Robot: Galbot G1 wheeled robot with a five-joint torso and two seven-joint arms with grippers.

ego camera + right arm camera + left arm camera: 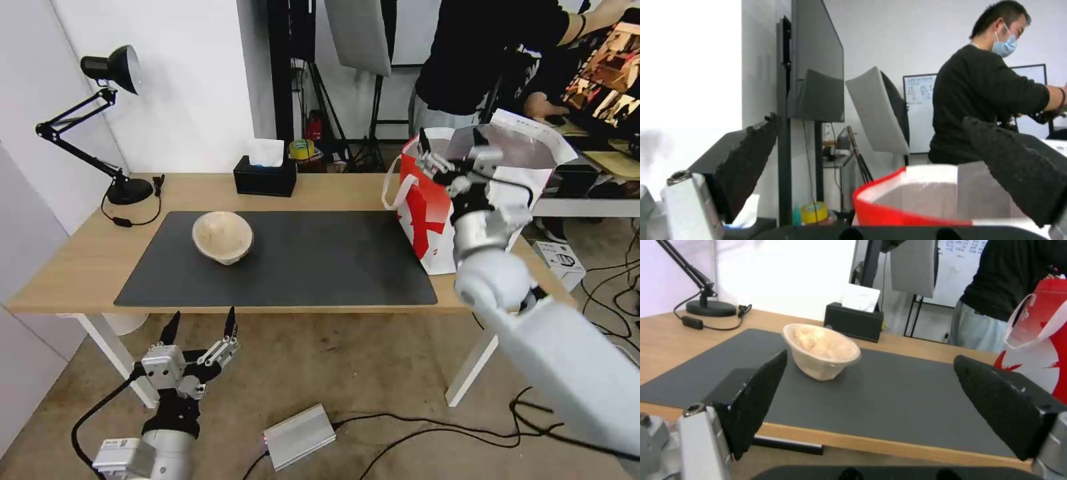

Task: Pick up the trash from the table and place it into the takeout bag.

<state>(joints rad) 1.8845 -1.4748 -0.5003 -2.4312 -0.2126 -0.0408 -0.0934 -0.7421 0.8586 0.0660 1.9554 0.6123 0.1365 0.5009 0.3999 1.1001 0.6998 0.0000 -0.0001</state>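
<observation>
Right pincer (pixel 448 148) wide over takeout bag (pixel 432 220), left pincer (pixel 200 333) wide facing beige bowl (pixel 821 350).

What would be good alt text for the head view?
A beige paper-like bowl sits on a dark-grey mat on a light-wood table. The right gripper, jaws open, hovers at the white and red takeout bag; the left gripper is open in front of the table's front edge.

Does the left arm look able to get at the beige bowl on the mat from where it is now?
Probably yes. The left gripper hangs open in front of the table's front edge, facing the beige bowl, which lies tipped on the mat with nothing around it. It would need to reach forward over the edge first.
</observation>
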